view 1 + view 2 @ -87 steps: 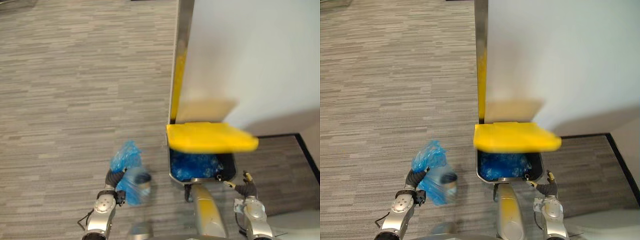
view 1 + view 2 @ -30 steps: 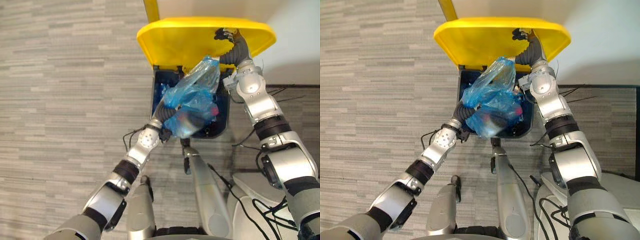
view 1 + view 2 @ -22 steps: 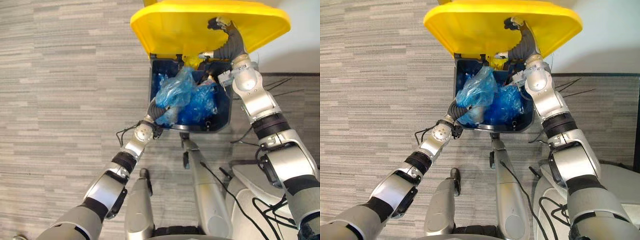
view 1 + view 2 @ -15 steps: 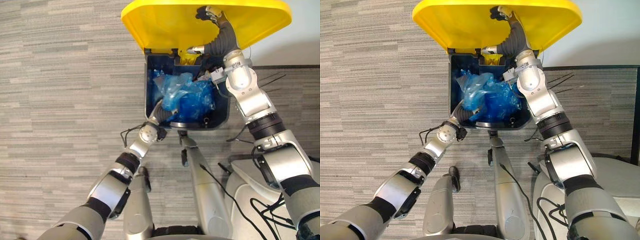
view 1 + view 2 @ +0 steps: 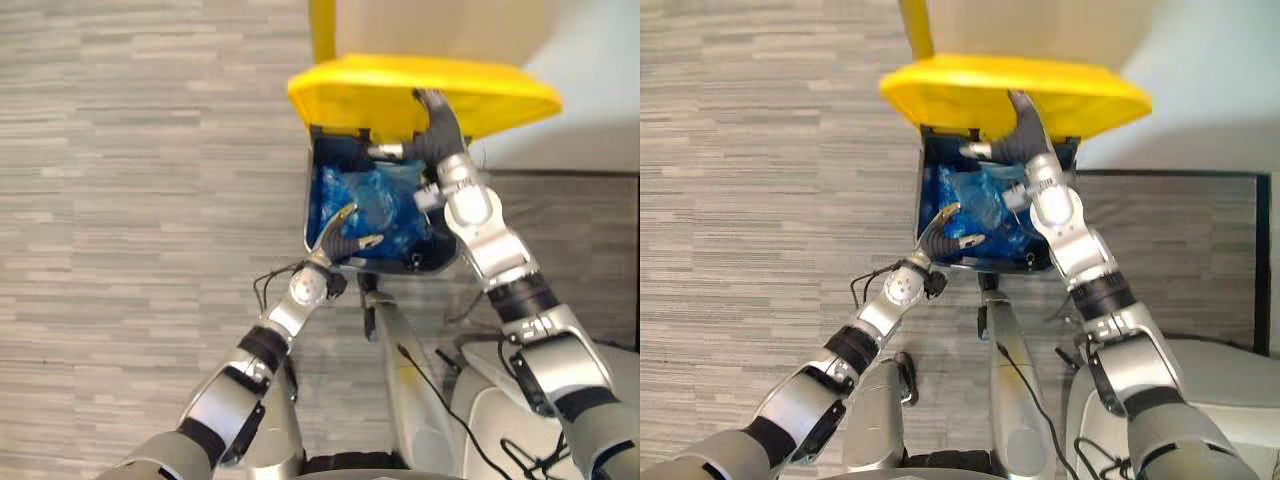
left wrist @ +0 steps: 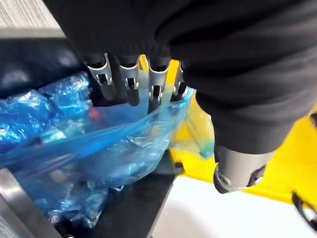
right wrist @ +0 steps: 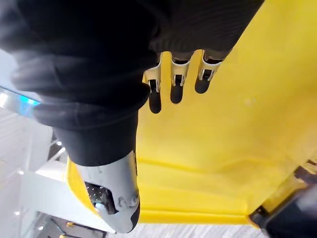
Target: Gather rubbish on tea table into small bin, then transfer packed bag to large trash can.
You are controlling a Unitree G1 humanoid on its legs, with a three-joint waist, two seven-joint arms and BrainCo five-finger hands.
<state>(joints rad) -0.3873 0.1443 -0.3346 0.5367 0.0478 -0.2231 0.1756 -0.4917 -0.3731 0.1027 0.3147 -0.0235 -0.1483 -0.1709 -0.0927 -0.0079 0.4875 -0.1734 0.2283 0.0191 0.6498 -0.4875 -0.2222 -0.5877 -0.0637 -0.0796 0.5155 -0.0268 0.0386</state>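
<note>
The large trash can stands with its yellow lid raised. A packed blue bag lies inside it on more blue plastic. My left hand hovers over the can's near rim, open, fingers straight and holding nothing. In the left wrist view its fingers stretch just above the bag. My right hand is open and pressed flat against the underside of the lid. The right wrist view shows its straight fingers on the yellow lid.
Grey striped carpet spreads to the left of the can. A white wall rises behind it, with a dark skirting line at the right. A yellow upright strip stands behind the lid.
My left hand lowered the blue bag into the can, opened and let it go, then drew back to the near rim. The right hand stays under the lid. The camera shifted.
</note>
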